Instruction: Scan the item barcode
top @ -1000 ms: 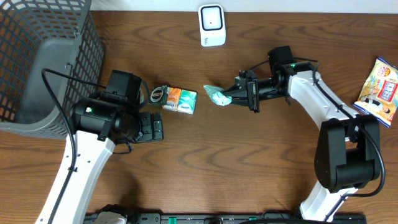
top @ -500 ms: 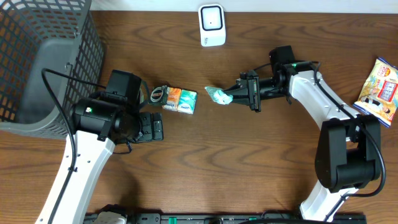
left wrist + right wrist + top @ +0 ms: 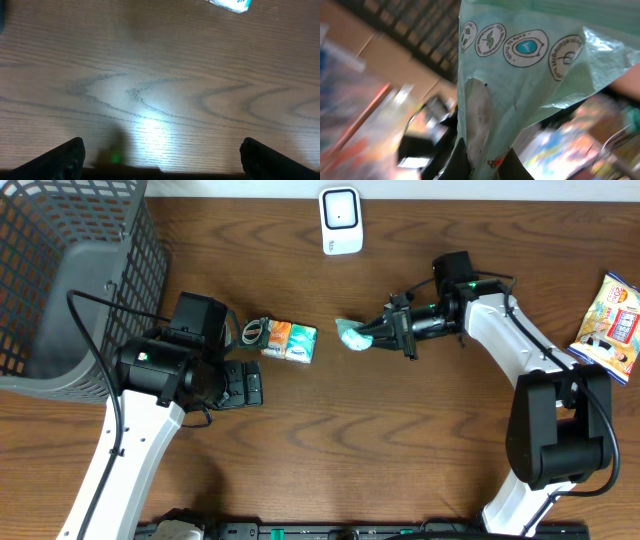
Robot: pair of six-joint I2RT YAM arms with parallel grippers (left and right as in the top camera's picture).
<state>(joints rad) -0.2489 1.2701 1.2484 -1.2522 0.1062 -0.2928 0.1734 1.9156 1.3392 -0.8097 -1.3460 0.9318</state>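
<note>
- While the right end effector (image 3: 372, 336) clamps the green pouch (image 3: 352, 335) above the bench (image 3: 400, 450), presenting looks underway; next, its barcode likely needs turning toward the white scanner (image 3: 340, 221).
- Left end effector (image 3: 248, 383): jaws apart, empty, near tissue packs (image 3: 290, 340).
- Only the right wrist view shows the pouch's print; no barcode visible.

overhead: bright, even light from above, sharp throughout, soft short shadows on the table (image 3: 380, 440) | left wrist: dimmer, white glare patch low centre on the wood, small green glint beside it, far edge soft | right wrist: packet (image 3: 520, 75) close and mostly sharp, everything behind it smeared and blurred
</note>
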